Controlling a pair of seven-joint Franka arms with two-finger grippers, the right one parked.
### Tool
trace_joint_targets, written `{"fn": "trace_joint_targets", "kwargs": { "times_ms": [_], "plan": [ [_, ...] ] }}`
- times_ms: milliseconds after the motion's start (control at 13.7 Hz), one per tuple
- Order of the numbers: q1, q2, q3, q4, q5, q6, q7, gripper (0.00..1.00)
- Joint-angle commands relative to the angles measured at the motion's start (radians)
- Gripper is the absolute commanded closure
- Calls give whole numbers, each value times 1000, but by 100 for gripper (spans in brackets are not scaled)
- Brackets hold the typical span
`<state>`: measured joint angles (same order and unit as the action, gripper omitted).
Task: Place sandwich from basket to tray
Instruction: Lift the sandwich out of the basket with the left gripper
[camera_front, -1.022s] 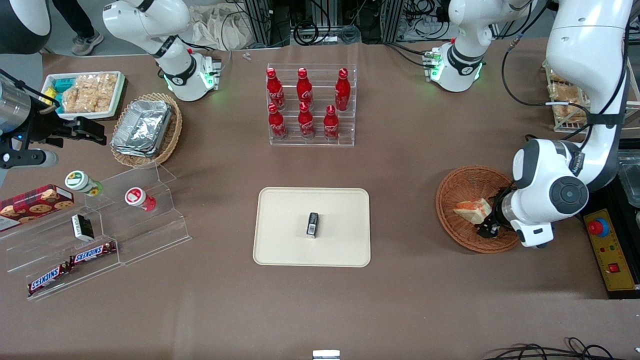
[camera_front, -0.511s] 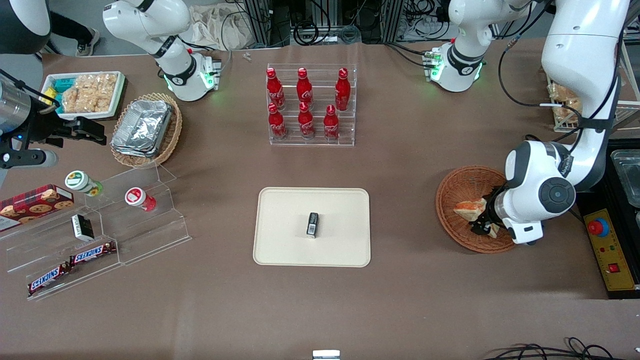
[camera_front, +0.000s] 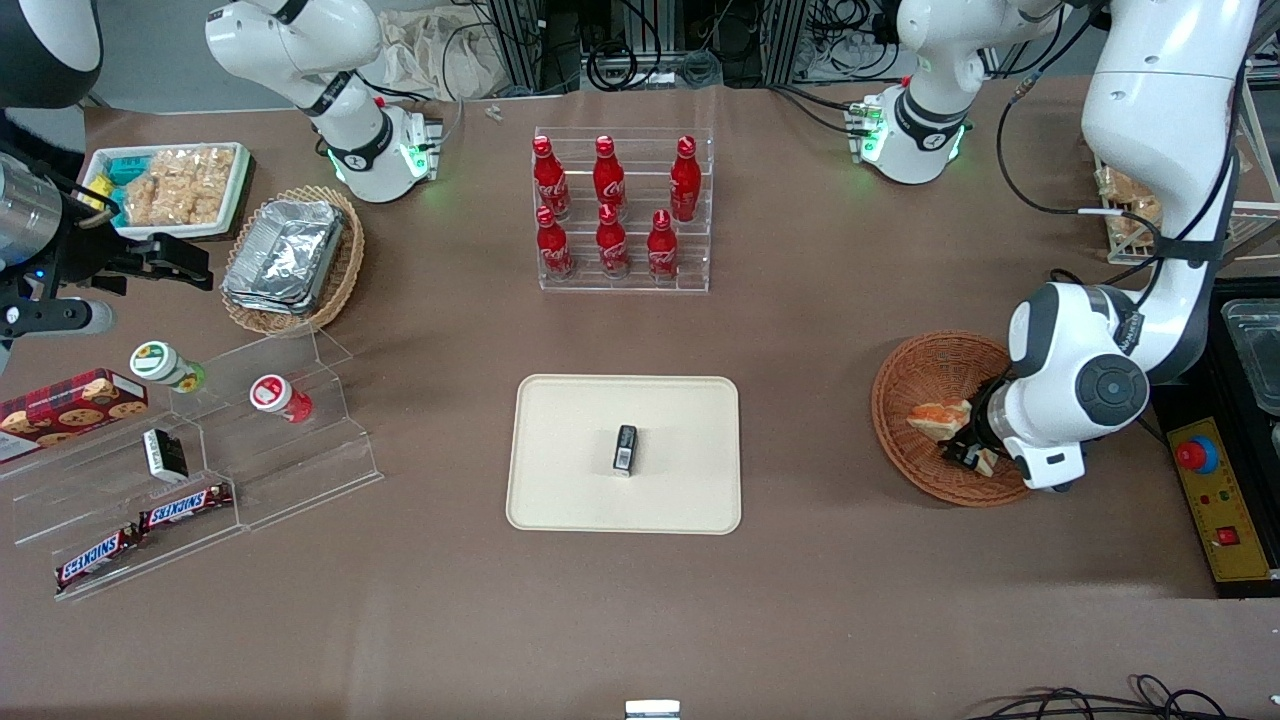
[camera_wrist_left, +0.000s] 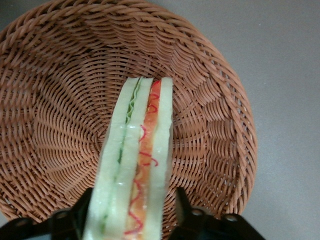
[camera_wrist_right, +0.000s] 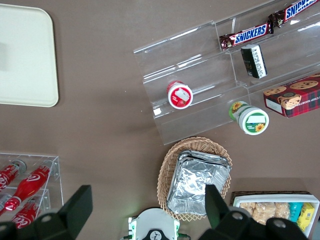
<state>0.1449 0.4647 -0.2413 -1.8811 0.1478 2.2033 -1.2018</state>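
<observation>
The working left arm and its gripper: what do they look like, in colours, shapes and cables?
The left arm has glossy white, rounded shells with dark grey bands and round grey joint caps. A thin black cable runs along it, strapped on by a black band. Its base glows green. The gripper, down in the basket, is black, with two dark fingers either side of the sandwich.

Six red bottles (camera_front: 608, 208) in a clear rack (camera_front: 625, 275).
</observation>
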Motion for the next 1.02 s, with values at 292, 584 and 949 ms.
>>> {"fn": "trace_joint_targets", "kwargs": {
  "times_ms": [292,584,949],
  "plan": [
    [-2,-11,-3,-3,29,30,-35,100],
    [-2,-24,-6,60,29,-5,-19,100],
    [5,-32,-9,299,7,-294,117,100]
  ]
}}
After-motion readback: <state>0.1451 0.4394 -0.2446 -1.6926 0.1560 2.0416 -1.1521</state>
